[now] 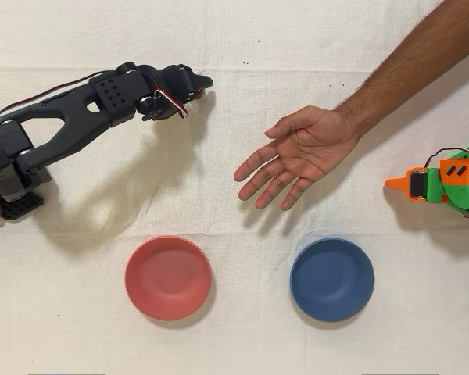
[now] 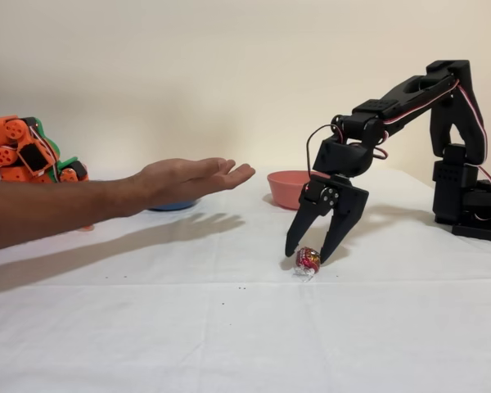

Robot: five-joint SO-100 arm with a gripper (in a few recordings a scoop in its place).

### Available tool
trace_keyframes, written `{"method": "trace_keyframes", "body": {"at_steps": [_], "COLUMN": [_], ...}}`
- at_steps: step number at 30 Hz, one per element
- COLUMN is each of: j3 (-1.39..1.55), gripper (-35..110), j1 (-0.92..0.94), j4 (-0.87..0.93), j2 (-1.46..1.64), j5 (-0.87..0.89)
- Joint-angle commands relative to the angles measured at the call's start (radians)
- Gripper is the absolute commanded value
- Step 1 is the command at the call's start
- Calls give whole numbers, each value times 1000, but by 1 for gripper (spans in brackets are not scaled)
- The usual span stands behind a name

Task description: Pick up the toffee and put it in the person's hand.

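**Black gripper straddling a toffee, open hand waiting**

In the fixed view, the black arm's gripper (image 2: 311, 248) points down with its jaws spread wide around the toffee (image 2: 308, 261), which lies on the white cloth (image 2: 229, 327) right of centre. From overhead, the gripper (image 1: 197, 87) hides most of the candy. The person's hand (image 1: 297, 152) hovers palm-up, its forearm cut off at the upper right. No writing is legible.

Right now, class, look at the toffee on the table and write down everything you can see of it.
The toffee is a small round sweet in a shiny red wrapper with a pale pattern and a clear crinkled end. It lies on the white cloth, in front of the red bowl in the side view. The black gripper hangs open over it, fingers on either side; whether they touch it is unclear.
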Motion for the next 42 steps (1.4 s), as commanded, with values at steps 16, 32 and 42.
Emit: {"method": "trace_keyframes", "body": {"at_steps": [16,32,42], "j3": [-57,-152,-164], "gripper": [22,19,12], "j1": [-18,-32,-34], "j4": [55,77,77], "j2": [29,-25,-26], "j5": [20,-8,-44]}}
